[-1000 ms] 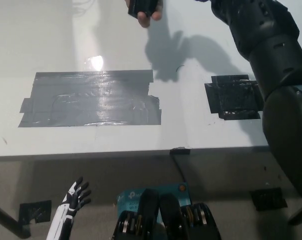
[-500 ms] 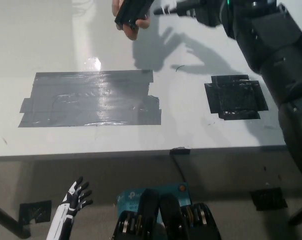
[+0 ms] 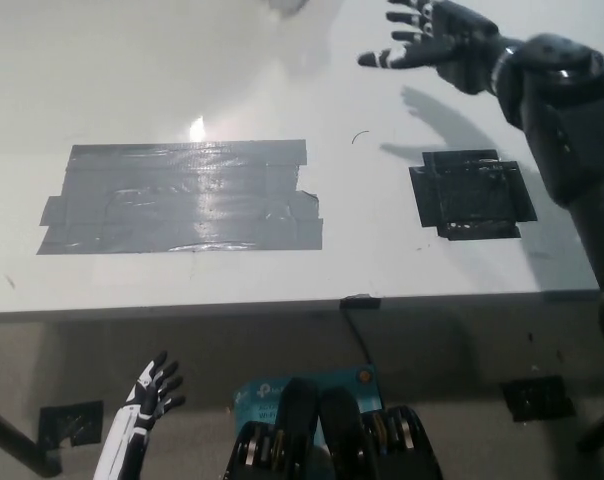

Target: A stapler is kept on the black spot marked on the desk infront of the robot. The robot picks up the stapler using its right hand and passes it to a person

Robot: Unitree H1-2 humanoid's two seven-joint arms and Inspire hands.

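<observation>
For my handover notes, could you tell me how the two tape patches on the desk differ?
The grey patch is wide, pale and glossy; the black patch is small, dark and nearly square. The grey one lies at the left, the black one at the right, near the right arm. Both lie flat and bare.

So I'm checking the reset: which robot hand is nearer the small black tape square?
Right. The black right robot hand hovers open just beyond the small black tape square; the white left robot hand hangs below the desk edge, far off.
</observation>
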